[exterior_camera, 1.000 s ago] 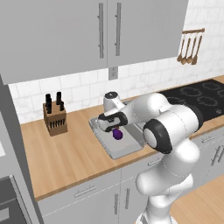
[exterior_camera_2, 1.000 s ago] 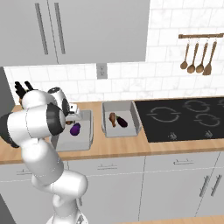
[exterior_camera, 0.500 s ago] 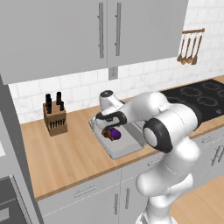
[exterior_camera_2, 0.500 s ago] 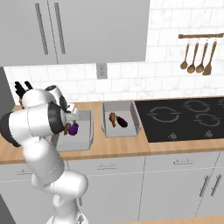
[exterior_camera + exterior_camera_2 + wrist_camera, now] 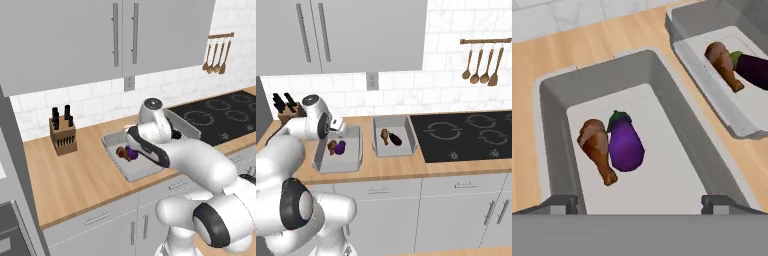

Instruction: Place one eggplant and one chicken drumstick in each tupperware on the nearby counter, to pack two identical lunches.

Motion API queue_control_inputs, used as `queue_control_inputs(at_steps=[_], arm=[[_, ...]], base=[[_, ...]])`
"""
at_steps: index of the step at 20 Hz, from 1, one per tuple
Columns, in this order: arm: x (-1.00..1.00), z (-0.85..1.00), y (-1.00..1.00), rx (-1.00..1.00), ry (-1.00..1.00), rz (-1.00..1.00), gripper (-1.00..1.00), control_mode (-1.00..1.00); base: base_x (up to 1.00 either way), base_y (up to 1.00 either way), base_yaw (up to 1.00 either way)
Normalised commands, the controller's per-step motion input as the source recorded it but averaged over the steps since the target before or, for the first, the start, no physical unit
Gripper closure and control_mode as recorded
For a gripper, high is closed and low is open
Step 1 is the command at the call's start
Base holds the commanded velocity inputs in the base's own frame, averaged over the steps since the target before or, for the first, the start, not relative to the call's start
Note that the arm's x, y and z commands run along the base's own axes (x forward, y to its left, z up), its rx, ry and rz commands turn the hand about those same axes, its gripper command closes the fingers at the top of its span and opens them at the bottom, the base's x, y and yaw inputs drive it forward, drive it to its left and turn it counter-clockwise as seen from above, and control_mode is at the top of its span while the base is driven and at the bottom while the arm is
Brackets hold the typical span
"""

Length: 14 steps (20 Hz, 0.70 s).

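A simulated kitchen is shown from three cameras, with a white robot arm reaching over a long wooden counter [image 5: 386, 170].

Nearest the hand camera, the gripper [image 5: 640, 202] is seen with its two dark finger tips spread wide apart and nothing between them; it hangs above the near tupperware [image 5: 549, 125]. Inside that grey container an eggplant [image 5: 625, 144] lies on the floor, glossy and deep purple, with its green cap pointing away from the camera. A brown chicken drumstick [image 5: 597, 148] lies just beside the eggplant, touching it along one side (the bone end points toward the camera).

Further off, past a strip of bare wood, the second tupperware [image 5: 712, 65] sits on the counter. It also holds one drumstick [image 5: 723, 64] and one eggplant [image 5: 754, 69], the two lying side by side and touching.

In the right base view the two containers are seen next to each other, with the black cooktop [image 5: 466, 134] just beyond the further one. A wooden knife block [image 5: 62, 135] stands on the counter on the far side of the near tupperware from the cooktop.

As judged from how things lie, each container now carries its pair, so both lunches appear packed. No loose food is seen on the counter. What seems left is only for the arm to be drawn clear of the near tupperware.
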Motion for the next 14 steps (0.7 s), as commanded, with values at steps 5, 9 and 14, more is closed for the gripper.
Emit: queue_control_inputs(at_steps=[5, 9, 14], arm=[[-1.00, 0.96, -0.71, 0.14, -0.55, -0.02, -1.00, -1.00], [-1.00, 1.00, -0.29, 0.02, -0.40, -0.02, -1.00, -1.00], [-0.97, 1.00, 0.30, -0.06, -0.23, -0.01, -1.00, -1.00]], base=[[0.00, 0.00, 0.00], [0.00, 0.00, 0.00], [0.00, 0.00, 0.00]])
